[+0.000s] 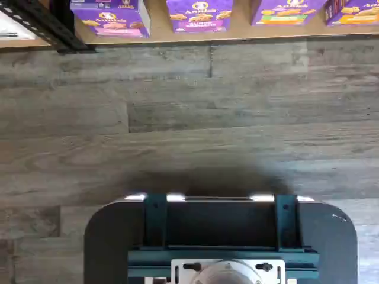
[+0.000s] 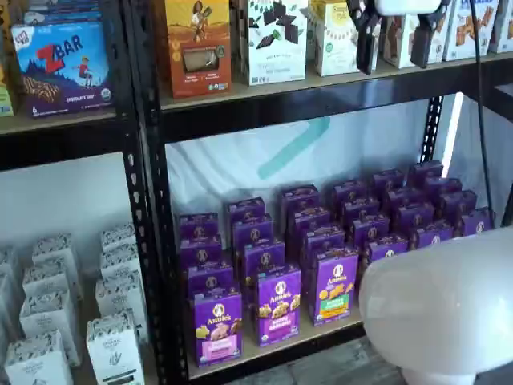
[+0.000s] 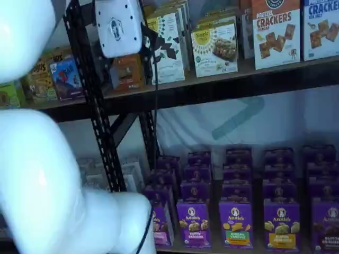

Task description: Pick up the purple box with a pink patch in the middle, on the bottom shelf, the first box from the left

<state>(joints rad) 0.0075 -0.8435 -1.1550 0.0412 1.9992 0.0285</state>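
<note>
The claw (image 2: pixel 394 36) hangs from the top of a shelf view. Its two black fingers (image 2: pixel 365 38) stand far apart, with a big gap between them, and nothing is in that gap. So the claw is wide open and holds nothing. Its white body (image 3: pixel 118 26) shows in both shelf views, high up in front of the upper shelf. A black cable (image 2: pixel 481 96) hangs down beside it.

Behind the claw, the upper shelf (image 2: pixel 321 88) has many snack boxes in a row, such as an orange box (image 2: pixel 196 44) and a white box with dark shapes (image 2: pixel 272 40).

Far below the claw is the bottom shelf (image 2: pixel 264 353). It is a light wooden board with a black rail along its front. Rows of purple boxes stand on it. The purple box (image 2: pixel 217 326) with the pink patch stands at the front, at the left end of the row, close to the black post (image 2: pixel 148 241). It stands upright. Just beside it is a box with a purple panel (image 2: pixel 279 305), and next comes a box with a green panel (image 2: pixel 335 285).

In the wrist view the purple box with the pink patch shows at the shelf's front edge, with gray wood floor (image 1: pixel 189 118) in front of it. The claw is well apart from this box.
</note>
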